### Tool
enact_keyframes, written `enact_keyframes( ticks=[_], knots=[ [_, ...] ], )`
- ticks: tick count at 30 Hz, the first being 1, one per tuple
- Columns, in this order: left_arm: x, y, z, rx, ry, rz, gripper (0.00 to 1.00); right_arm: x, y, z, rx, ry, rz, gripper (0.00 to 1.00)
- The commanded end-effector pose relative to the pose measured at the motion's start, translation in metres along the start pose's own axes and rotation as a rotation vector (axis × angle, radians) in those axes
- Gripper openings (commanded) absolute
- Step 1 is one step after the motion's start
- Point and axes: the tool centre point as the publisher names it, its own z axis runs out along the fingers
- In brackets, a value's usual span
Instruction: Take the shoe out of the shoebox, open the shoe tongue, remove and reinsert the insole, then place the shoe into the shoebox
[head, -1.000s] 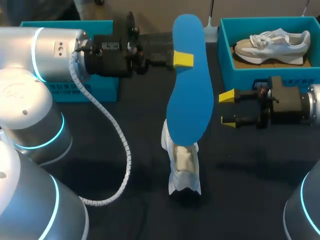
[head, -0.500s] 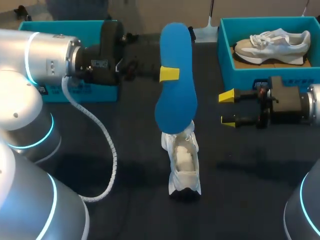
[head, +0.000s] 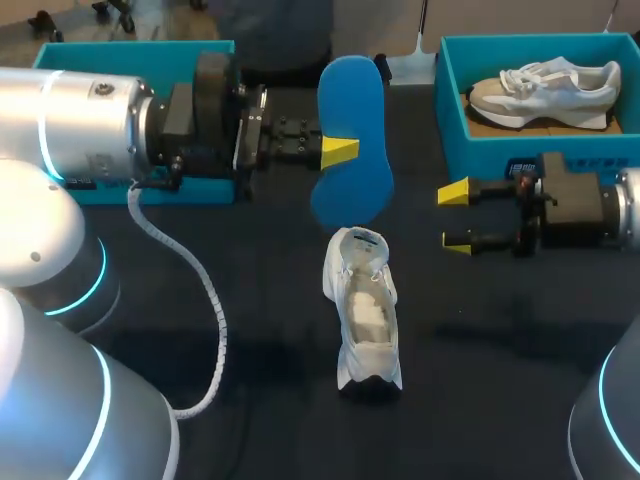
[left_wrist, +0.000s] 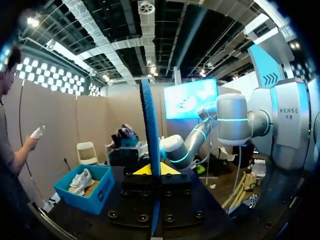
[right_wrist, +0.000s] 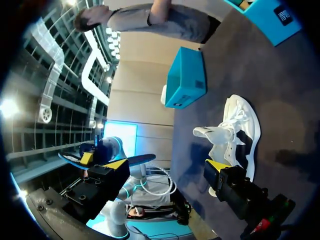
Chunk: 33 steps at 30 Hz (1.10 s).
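Left gripper (head: 335, 152): closed on the blue insole (head: 352, 130), yellow tips pressing it from both sides about mid-length. The left wrist view shows the insole (left_wrist: 150, 145) edge-on, standing upright between that gripper's (left_wrist: 152, 171) fingers. The insole is out of the shoe and raised over the table (head: 250, 330). Its lower end is well above the shoe, and the two do not touch.

White shoe (head: 365, 310): on its sole at the middle of the dark table, opening upward, with no gripper on it. In the right wrist view the shoe (right_wrist: 235, 132) lies just ahead of the right gripper (right_wrist: 167, 165).

Right gripper (head: 454, 215): fingers spread wide, holding nothing. It sits beside the shoebox (head: 530, 152) and apart from the shoe.

Shoebox: teal, at the far right of the table, with a second white shoe (head: 545, 88) inside. A second teal box (head: 130, 50) stands at the far left, partly hidden behind the left arm (head: 90, 120).
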Motion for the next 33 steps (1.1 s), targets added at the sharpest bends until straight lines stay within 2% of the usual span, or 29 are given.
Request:
enact_keyframes(
  ticks=[1,2,4,7,8,16,18,24,29,33],
  knots=[
    [0.007,0.002,-0.002,0.009,-0.014,0.025,0.00,0.000,0.000,0.001,-0.002,-0.002,0.001,1.00],
    [0.007,0.008,-0.002,0.039,0.011,0.132,0.00,0.000,0.000,0.001,-0.002,-0.002,0.001,1.00],
    [0.002,0.017,-0.002,0.103,0.015,0.179,0.00,0.000,0.000,0.001,-0.002,-0.002,0.001,1.00],
    [0.001,0.027,-0.002,0.104,0.074,0.390,0.00,0.000,0.000,0.001,-0.002,-0.002,0.001,1.00],
    [-0.002,0.027,-0.002,0.118,0.045,0.361,0.00,0.000,0.000,0.001,-0.002,-0.002,0.001,1.00],
    [-0.008,0.043,0.000,0.170,0.114,0.918,0.00,0.000,0.000,0.001,-0.002,-0.002,0.001,1.00],
    [-0.007,0.042,0.001,0.186,0.074,0.924,0.00,0.000,0.000,0.001,-0.002,-0.002,0.001,1.00],
    [-0.005,0.054,-0.005,0.177,0.159,1.290,0.00,0.000,0.000,0.001,-0.002,-0.002,0.001,1.00],
    [-0.009,0.068,-0.010,0.134,0.113,1.407,0.00,0.000,0.000,0.001,-0.002,-0.002,0.001,1.00],
    [-0.009,0.069,-0.010,0.134,0.097,1.427,0.00,0.000,0.000,0.001,-0.002,-0.002,0.001,1.00]
  ],
)
